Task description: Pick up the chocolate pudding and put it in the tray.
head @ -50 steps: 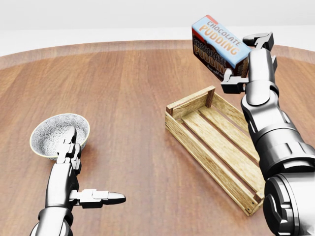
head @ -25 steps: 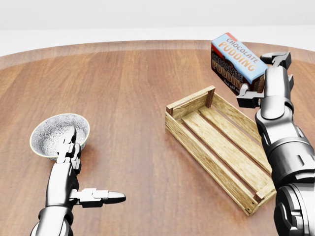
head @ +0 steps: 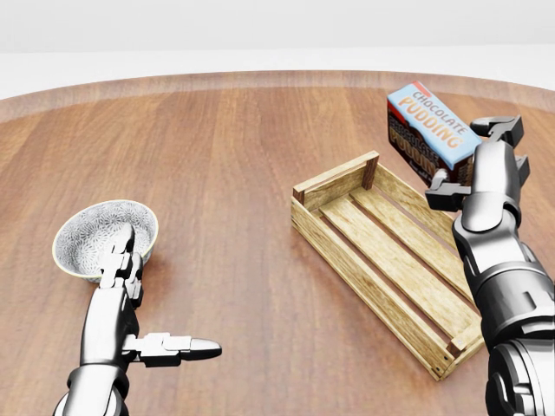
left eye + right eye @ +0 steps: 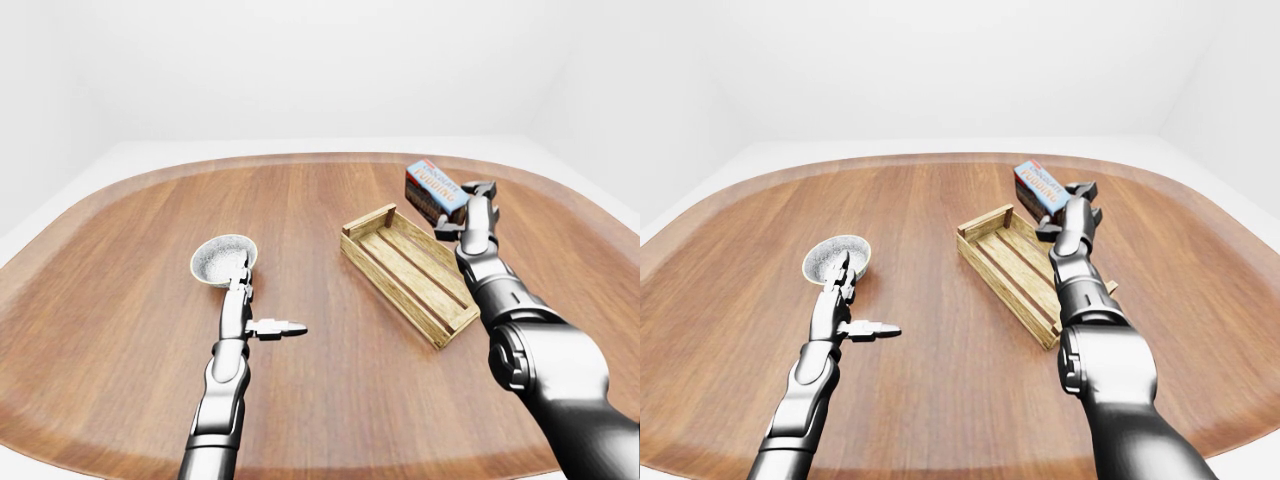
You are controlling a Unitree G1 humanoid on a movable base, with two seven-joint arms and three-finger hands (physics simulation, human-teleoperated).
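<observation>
Wood table [image 3: 243,156] runs bare left of the tray [image 3: 386,260]. Nearest, my left hand [image 3: 130,303] hangs with fingers spread, just below a bowl [image 3: 91,234]. Past the tray's far right rim, my right hand [image 3: 481,156] is clamped on the chocolate pudding [image 3: 429,126], held above the table.

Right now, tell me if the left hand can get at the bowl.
Probably yes: the left hand is open, its fingertips already at the bowl rim, nothing between them.
</observation>
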